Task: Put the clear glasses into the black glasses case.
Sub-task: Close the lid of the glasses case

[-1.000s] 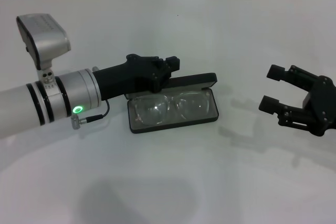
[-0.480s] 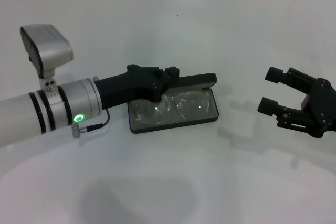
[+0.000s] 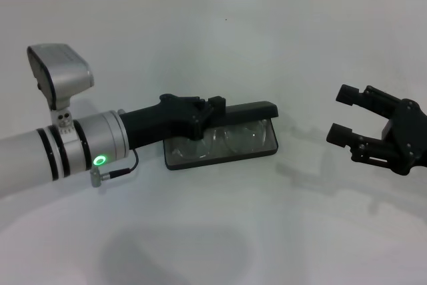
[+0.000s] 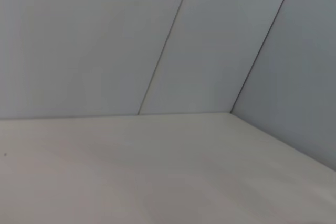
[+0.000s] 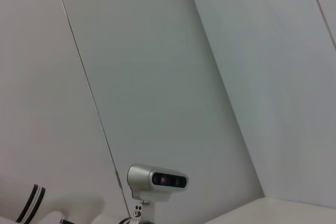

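The clear glasses [image 3: 223, 139] lie inside the black glasses case [image 3: 220, 139], mid-bench. Placement looks done; lid half lowered, not shut. My left gripper [image 3: 212, 109] rests on the lid's back edge, finger state indeterminate. Right gripper [image 3: 347, 115] idle, fingers spread, near right edge.

The white table [image 3: 220, 231] carries the black glasses case [image 3: 223, 153], lid partly lowered.

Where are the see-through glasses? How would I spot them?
Look at the middle of the white table, where the left hand reaches over a black glasses case with its lid partly down. The clear glasses lie inside it, the only see-through thing against the grey lining.
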### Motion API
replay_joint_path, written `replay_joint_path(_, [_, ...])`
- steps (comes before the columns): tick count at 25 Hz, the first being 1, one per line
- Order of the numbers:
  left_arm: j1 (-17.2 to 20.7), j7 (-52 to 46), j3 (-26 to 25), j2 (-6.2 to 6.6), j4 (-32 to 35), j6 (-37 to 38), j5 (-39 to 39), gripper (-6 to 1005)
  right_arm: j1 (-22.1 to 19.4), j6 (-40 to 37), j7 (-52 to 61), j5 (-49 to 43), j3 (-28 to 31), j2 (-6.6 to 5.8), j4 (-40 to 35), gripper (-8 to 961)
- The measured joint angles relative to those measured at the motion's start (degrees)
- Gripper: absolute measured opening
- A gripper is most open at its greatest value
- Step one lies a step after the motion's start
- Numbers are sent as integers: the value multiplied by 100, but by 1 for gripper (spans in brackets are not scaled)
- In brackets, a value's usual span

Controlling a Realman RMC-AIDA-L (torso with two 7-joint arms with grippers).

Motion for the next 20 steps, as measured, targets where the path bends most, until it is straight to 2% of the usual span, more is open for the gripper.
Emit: replay_joint_path(20, [138,191,1,-16,-204,257,-10,117,67,35,0,-9,0,-6,137,861])
